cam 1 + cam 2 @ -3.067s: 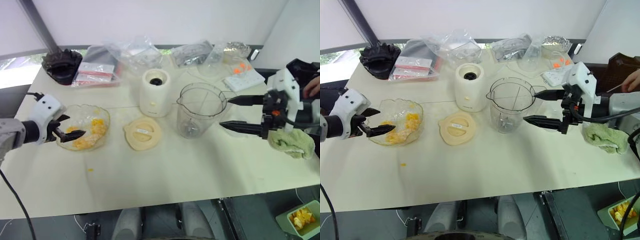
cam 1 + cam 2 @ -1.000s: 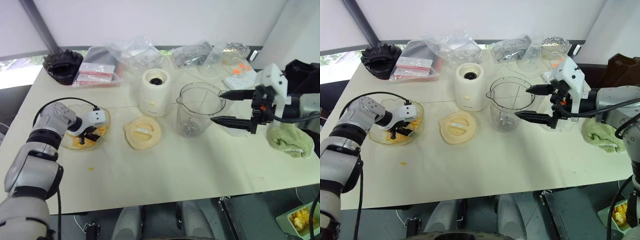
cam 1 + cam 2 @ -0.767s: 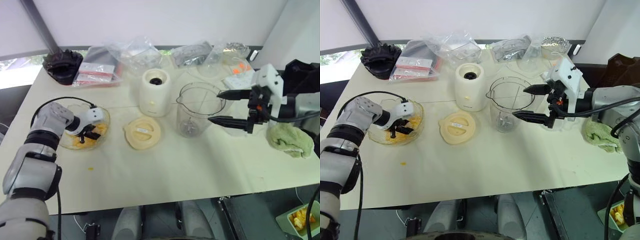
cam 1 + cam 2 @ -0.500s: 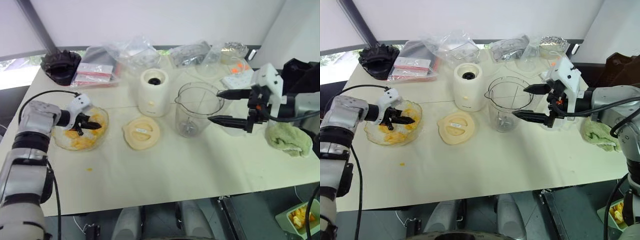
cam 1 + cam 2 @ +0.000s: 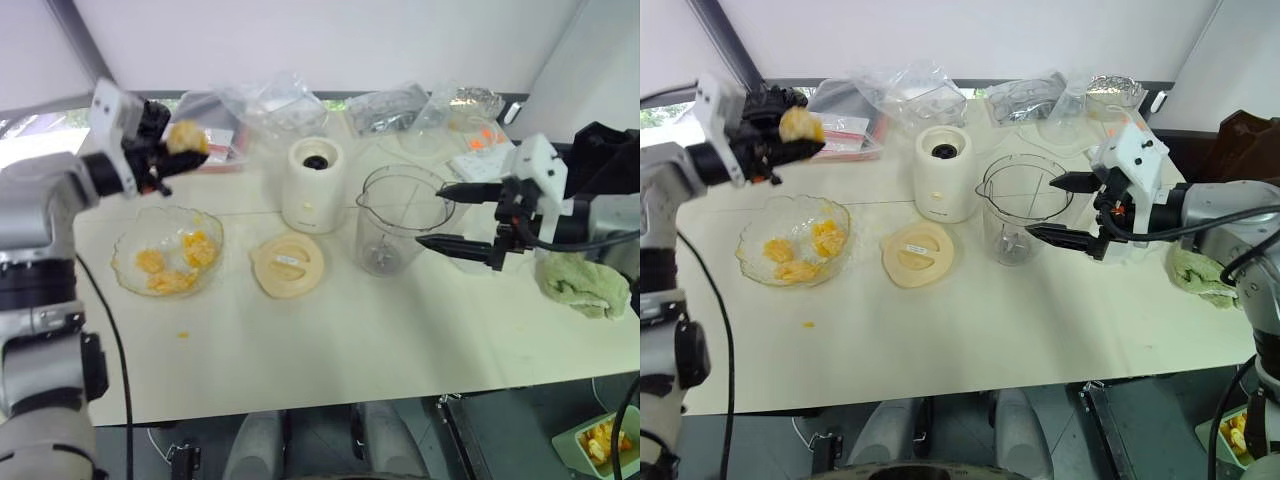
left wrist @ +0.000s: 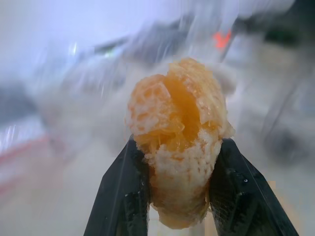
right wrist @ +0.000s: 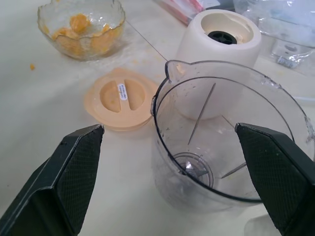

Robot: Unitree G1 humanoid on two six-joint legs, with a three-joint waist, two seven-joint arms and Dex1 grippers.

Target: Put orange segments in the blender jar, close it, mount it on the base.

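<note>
- My left gripper [image 6: 179,196] is clamped on one orange segment [image 6: 178,142]; the two fingers [image 6: 120,196] pinch its lower half, so the soft piece bulges above them rather than getting crushed at the tip.
- I have that gripper up in the air, well to the left of the jar [image 5: 400,220] and above the table [image 5: 330,350], high enough, I judge, to pass over the jar's rim.
- My right gripper [image 7: 172,162] stands wide and holds nothing; its fingers sit just beside the jar on its right, one on each side of the rim's line, not touching it. I keep it there to steady or catch the jar if the drop nudges it.
- The jar stands upright and bare inside, blade hub showing at the bottom, mouth clear for the segment.
- The base [image 5: 314,184] is just left of the jar and a little behind it, socket up, kept close for mounting.
- The lid [image 5: 287,265] lies flat to the jar's left, in front of the base, within reach for closing.
- The dish [image 5: 166,252] with the remaining segments sits farther left of the jar, beyond the lid.
- One scrap of orange [image 5: 182,334] lies on the table in front of the dish, well left of the jar.
</note>
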